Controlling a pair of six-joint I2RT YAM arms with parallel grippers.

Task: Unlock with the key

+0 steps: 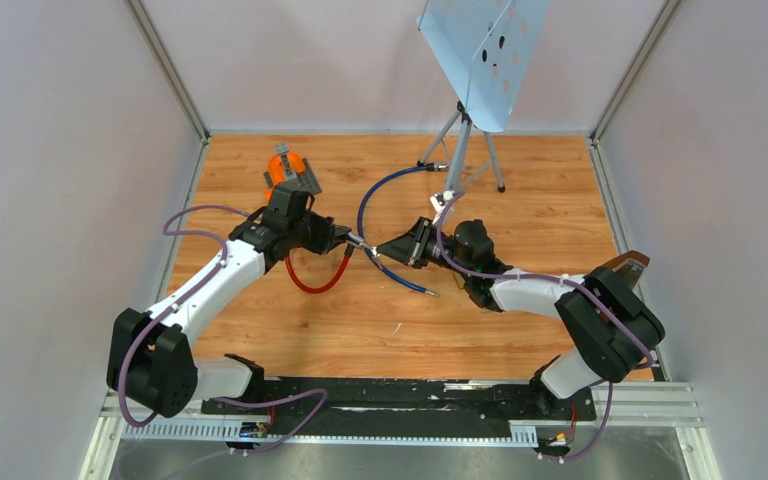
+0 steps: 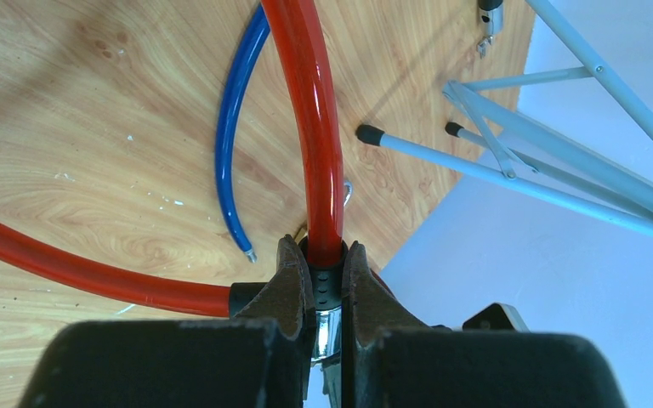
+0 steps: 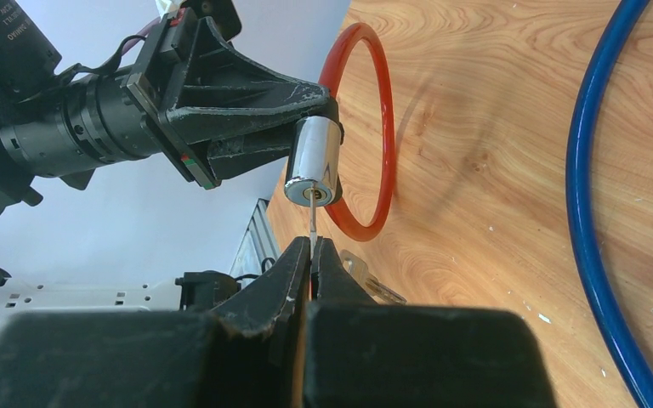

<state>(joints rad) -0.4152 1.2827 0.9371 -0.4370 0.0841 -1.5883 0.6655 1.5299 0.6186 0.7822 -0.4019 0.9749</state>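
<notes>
At the left, the left gripper (image 2: 326, 259) is almost shut. Its fingers clamp the black collar of the red cable lock (image 2: 313, 110), just where the chrome lock cylinder (image 3: 313, 161) begins. In the top view the red loop hangs toward 7 o'clock from this grip. At 3 o'clock of the cylinder, the right gripper (image 3: 312, 248) is fully shut on the key (image 3: 313, 219), and the tip of the blade sits in the keyhole.

I judge that the risk is in the turn. If the wrist is not in line with the cylinder, the thin blade can bend or slip between the pads, or the cylinder can twist in the left grip.

A blue cable (image 3: 582, 212) lies on the table (image 1: 520, 320), its end at 5 o'clock of the right gripper. No box, tray or other container is in view
</notes>
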